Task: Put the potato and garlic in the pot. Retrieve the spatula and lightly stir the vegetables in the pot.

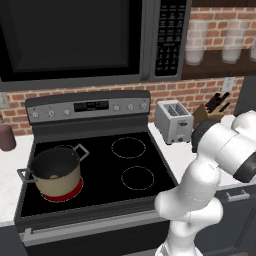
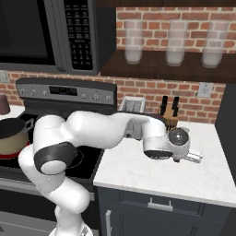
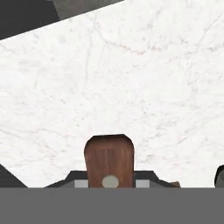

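Note:
The pot [image 1: 55,172], tan with a dark inside and grey loop handles, stands on the stove's front left burner, and its edge shows in the right base view [image 2: 11,136]. A small yellowish lump, the potato [image 1: 53,176], lies inside it. The garlic is hidden. My gripper [image 2: 183,156] reaches low over the white counter right of the stove and is shut on the spatula [image 3: 108,157], whose brown wooden handle end with a pale rivet stands between the fingers. A silvery part of the spatula [image 2: 194,157] sticks out to the right of the hand.
A toaster [image 1: 173,121] and a knife block [image 1: 212,107] stand at the back of the marble counter [image 2: 138,173]. A maroon canister [image 1: 6,137] sits left of the stove [image 1: 115,195]. A microwave hangs above, and a shelf carries glass jars [image 2: 177,44].

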{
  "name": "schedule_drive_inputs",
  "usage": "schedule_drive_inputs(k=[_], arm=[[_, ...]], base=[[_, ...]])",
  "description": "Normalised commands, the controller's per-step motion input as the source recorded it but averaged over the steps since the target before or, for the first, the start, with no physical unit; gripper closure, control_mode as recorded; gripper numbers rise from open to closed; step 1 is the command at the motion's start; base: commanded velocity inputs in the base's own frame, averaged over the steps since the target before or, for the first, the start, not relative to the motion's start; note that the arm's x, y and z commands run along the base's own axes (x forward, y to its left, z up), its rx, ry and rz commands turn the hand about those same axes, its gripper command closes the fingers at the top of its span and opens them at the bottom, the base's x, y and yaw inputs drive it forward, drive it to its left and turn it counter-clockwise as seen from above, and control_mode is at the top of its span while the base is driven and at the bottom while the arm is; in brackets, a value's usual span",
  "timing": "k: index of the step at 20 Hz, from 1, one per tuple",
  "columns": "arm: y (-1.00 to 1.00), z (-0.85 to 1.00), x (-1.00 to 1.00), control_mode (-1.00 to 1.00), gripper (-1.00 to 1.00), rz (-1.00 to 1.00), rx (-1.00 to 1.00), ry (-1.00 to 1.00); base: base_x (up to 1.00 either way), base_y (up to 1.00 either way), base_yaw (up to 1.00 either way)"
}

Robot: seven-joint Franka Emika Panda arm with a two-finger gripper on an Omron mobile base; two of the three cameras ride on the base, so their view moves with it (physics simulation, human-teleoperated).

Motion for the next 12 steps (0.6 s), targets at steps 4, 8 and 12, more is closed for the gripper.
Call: schedule_drive_inputs(k=[4,8,12], arm=[[0.48,1.00,-0.35,-1.00,1.00,0.16,-0.24,0.08],[0.56,1.00,-0.27,-1.00,1.00,0.25,-0.33,0.13],[0.64,0.98,-0.29,-1.00,1.00,0.32,-0.39,0.16]], base=[[0.00,0.00,0.00],[0.00,0.00,0.00],[0.00,0.00,0.00]])
